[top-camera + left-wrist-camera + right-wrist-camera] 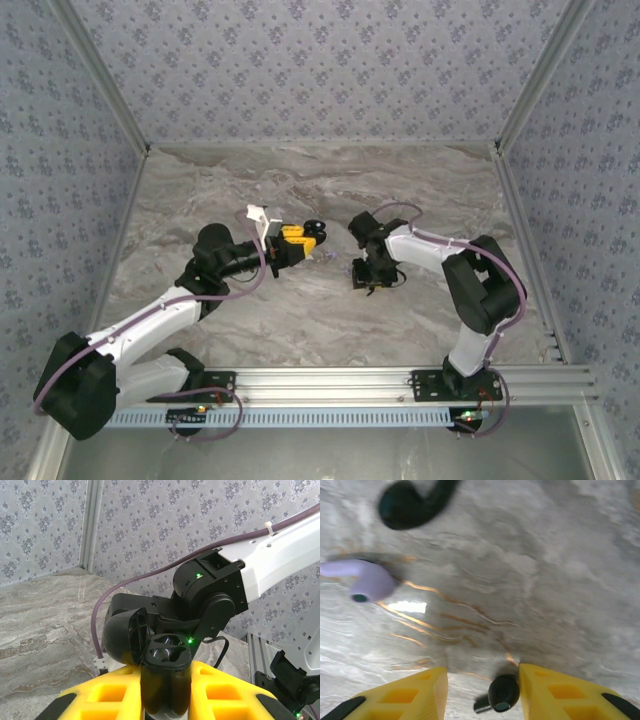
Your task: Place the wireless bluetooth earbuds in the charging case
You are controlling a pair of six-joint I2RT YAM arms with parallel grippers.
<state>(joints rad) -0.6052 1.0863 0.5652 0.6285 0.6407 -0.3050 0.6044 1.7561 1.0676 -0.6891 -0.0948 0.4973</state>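
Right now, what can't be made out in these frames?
- Right wrist view: the far black earbud is blurred and cut off by the top edge.
- Right wrist view: it is unclear whether the right gripper touches the near black earbud between its fingers.
- Left wrist view: the charging case has its lower body hidden by the left gripper and the bottom edge.
- Top view: the case is too small to read its pockets.
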